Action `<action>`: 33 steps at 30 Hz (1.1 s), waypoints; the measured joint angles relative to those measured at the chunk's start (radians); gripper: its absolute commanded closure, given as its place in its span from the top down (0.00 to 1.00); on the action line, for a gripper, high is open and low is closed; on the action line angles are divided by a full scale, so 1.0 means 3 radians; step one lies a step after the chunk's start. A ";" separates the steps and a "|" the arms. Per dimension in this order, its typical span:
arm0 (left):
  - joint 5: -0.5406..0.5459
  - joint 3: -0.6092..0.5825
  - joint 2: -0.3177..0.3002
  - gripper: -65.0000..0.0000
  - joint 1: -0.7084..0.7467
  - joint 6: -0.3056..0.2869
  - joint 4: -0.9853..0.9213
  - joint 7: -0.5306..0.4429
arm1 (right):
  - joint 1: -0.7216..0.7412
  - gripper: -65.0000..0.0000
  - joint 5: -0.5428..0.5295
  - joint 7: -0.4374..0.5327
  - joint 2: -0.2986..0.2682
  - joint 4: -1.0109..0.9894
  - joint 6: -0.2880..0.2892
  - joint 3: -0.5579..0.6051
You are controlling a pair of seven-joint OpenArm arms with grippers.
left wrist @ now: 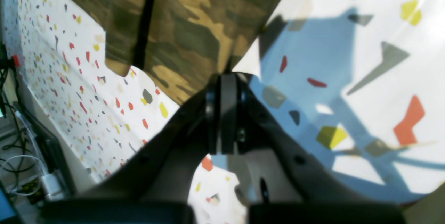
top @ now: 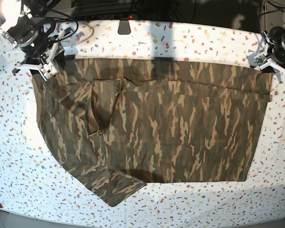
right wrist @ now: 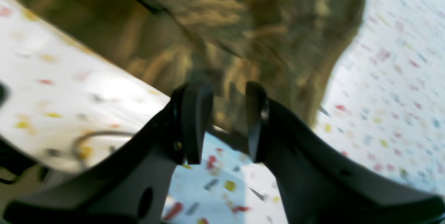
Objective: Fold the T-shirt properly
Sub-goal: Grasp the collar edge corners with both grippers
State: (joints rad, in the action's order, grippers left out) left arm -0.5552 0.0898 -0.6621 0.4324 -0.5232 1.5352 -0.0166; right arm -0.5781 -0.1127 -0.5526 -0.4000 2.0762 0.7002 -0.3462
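The camouflage T-shirt (top: 156, 123) lies spread across the speckled table, with a sleeve folded onto its left part and another sleeve sticking out at the bottom left. My left gripper (top: 274, 64) is at the shirt's upper right corner. In the left wrist view its jaws (left wrist: 226, 78) are pressed together, and a point of the T-shirt (left wrist: 180, 26) runs into their tips. My right gripper (top: 45, 69) is at the shirt's upper left corner. In the blurred right wrist view this gripper (right wrist: 222, 88) stands open, with the T-shirt (right wrist: 243, 26) showing in the gap and beyond it.
The white table (top: 180, 204) with coloured flecks reaches past the shirt on all sides. A small black object (top: 124, 26) sits at the back edge, with cables (top: 85, 28) near it. More cables and a device (left wrist: 24, 175) hang beside the table edge.
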 measured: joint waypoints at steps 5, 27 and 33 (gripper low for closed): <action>0.0596 -0.0003 0.0006 0.00 0.0017 -0.0025 -0.0006 -0.0025 | -0.0015 0.55 -0.0145 -0.0072 -0.0277 0.0003 0.0004 0.0046; 0.0636 -0.0004 0.0009 0.00 0.0017 -0.0023 -0.0008 -0.0024 | -0.0004 0.54 0.1766 0.0132 -0.0806 -0.0422 -0.0320 0.1394; 0.0636 -0.0004 0.0008 0.00 0.0017 -0.0023 -0.0008 -0.0024 | 0.0013 0.54 0.1751 0.0203 -0.0838 -0.0619 -0.0354 0.1277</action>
State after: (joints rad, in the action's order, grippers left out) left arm -0.3645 0.0887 -0.6598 0.4374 -0.5301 1.5330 -0.0238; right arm -0.5743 0.4126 -0.4915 -0.6514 1.8904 0.5941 0.0368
